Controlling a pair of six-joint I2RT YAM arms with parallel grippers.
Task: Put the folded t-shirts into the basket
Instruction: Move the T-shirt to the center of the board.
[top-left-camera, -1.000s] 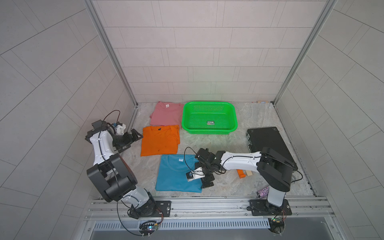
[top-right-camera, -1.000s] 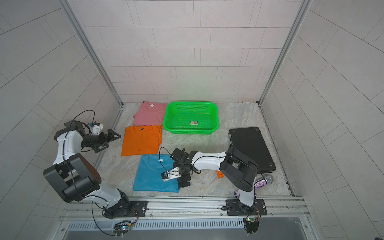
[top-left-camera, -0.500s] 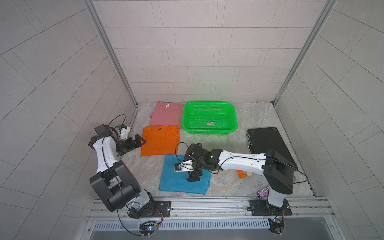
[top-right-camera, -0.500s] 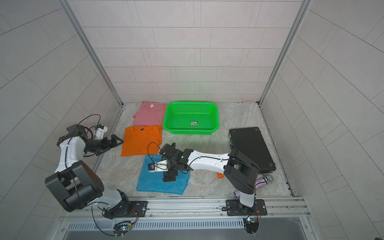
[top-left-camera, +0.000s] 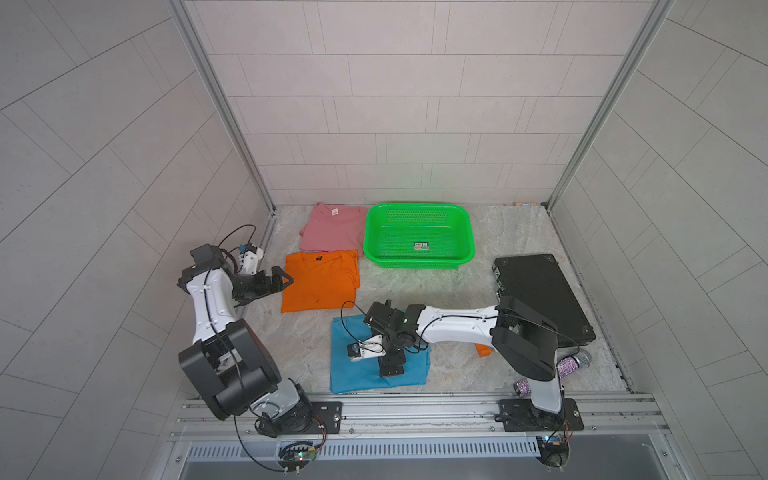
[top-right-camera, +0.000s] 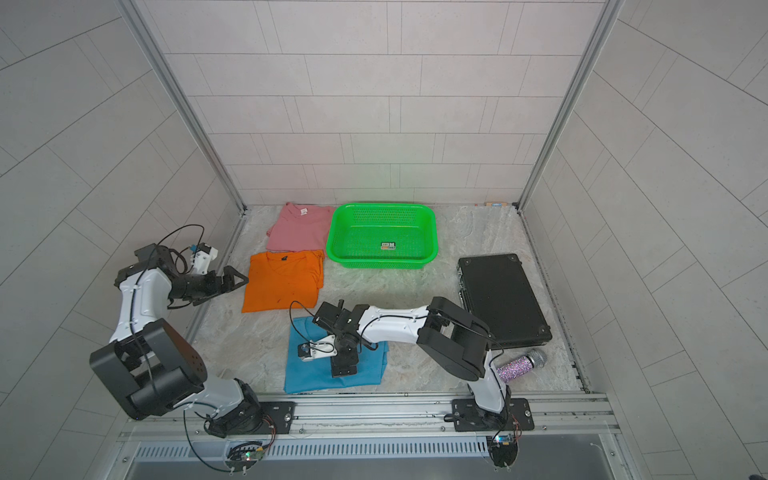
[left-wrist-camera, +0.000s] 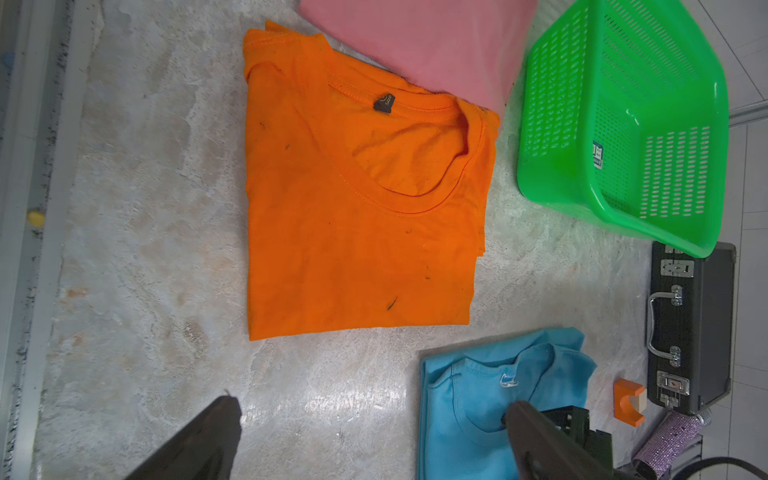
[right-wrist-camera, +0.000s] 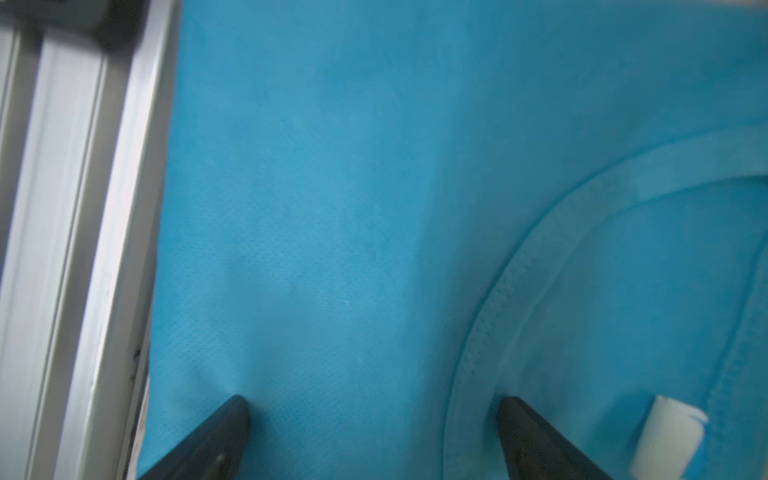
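Observation:
Three folded t-shirts lie on the marble floor in both top views: a pink one at the back, an orange one in front of it, and a blue one near the front rail. The green basket stands right of the pink shirt and holds no shirt. My right gripper points down onto the blue shirt, open, both fingertips on the cloth beside the collar. My left gripper hovers open at the orange shirt's left edge, holding nothing.
A flat black case lies at the right. A small orange block and a glittery microphone sit near it, behind my right arm. The metal front rail runs just beyond the blue shirt. Tiled walls close in the floor.
My right gripper went from the blue shirt's right edge to over its middle and turned down onto it. The shirt slid a little to the right. My left gripper came closer to the orange shirt.

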